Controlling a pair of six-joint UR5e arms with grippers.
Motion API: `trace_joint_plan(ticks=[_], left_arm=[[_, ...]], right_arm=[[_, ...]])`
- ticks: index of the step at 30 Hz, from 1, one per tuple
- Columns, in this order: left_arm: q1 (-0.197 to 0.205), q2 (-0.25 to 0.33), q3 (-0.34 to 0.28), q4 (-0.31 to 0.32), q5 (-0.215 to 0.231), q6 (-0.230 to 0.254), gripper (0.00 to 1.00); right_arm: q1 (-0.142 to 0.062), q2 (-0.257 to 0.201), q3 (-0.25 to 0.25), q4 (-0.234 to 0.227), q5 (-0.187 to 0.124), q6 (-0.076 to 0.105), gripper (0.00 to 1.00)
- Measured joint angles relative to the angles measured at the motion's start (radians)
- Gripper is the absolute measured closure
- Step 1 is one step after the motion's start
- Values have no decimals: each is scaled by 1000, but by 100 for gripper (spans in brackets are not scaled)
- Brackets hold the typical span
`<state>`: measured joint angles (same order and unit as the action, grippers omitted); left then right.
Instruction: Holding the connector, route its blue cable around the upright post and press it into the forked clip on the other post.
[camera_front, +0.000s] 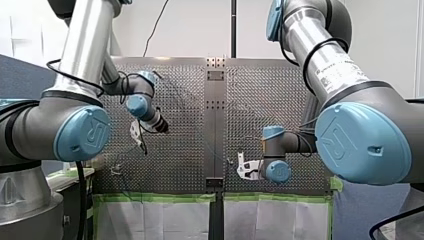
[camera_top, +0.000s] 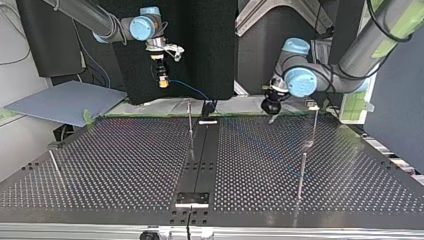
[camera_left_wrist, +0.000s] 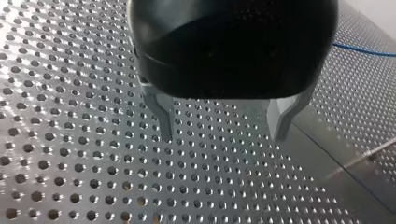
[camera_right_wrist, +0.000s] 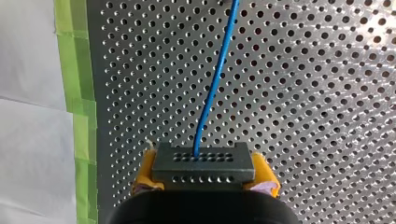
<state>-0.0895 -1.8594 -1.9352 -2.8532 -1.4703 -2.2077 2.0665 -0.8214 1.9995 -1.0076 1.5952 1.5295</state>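
Front view: my left gripper (camera_front: 161, 126) hangs over the left half of the perforated table (camera_front: 280, 100), well back from the green tape (camera_front: 155, 197) on its edge. The state of its fingers cannot be told here. My right arm's wrist is low, close to that taped edge.

Top view: my right gripper (camera_top: 161, 82) is raised above the taped edge, and the blue cable (camera_top: 187, 91) slopes from it down to the table's centre strip. An upright post (camera_top: 190, 127) stands beside that strip. Towards the table's side edge is a second post (camera_top: 314, 125), with a small clip on top. My left gripper, black, hovers between the two posts, near the taped edge.

Left wrist view: the metal fingers (camera_left_wrist: 166, 116) stand apart over bare perforations, gripping nothing. The cable crosses the table beyond them.

Right wrist view: yellow pads (camera_right_wrist: 145, 170) are clamped on both sides of the dark connector (camera_right_wrist: 203, 165). Its cable runs ahead over the table, parallel to the taped edge.
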Motion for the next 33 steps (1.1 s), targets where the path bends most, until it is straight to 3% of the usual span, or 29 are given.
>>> trace_joint_plan(ticks=[11,33], left_arm=[[16,100,-19,-101,-100,100,2],[20,302,153,-303,-303,303,2]], right_arm=[[1,0,0,-2,-1,3,98],[1,0,0,-2,-12,5,98]])
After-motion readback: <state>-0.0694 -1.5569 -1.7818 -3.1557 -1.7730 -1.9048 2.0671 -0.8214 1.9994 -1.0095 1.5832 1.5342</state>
